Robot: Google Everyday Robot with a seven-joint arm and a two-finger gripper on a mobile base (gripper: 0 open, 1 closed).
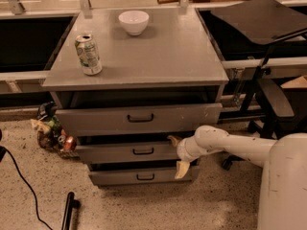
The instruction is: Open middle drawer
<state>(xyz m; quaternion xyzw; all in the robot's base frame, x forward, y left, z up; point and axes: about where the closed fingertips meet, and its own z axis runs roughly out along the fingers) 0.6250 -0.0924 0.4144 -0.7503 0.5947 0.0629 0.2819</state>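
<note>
Grey metal makes up the low cabinet (pixel 192 56) that fills the middle of the camera view, its flat top carrying a green and silver drink can (pixel 88 54) standing upright near the left front corner and a white bowl (pixel 134 22) near the back edge, the two well apart. Three grey drawer fronts are stacked under the top. The top drawer (pixel 96 121) is the tallest, has white scuff marks and a black handle at its centre, and stands out from the body with a dark gap above it. The middle drawer (pixel 110 153) sits just below, a low plain front with a small black bar handle (pixel 143 151) at its centre and a band of shadow above its upper edge. The bottom drawer (pixel 115 178) is the narrowest and lies closest to the speckled floor (pixel 216 200). A white arm (pixel 235 146) reaches in from the right, and the gripper (pixel 178 154) is at the right end of the middle drawer, well to the right of the handle. Its tan fingers (pixel 182 169) are spread wide, one by the drawer's upper edge and one below the lower edge, the front's right end between them; whether they press on it cannot be told. A heap of wrappers and cans (pixel 50 131) lies on the floor beside the cabinet's left side, a black cable (pixel 19 176) curves across the lower left, and a black chair (pixel 268 28) stands to the right.
</note>
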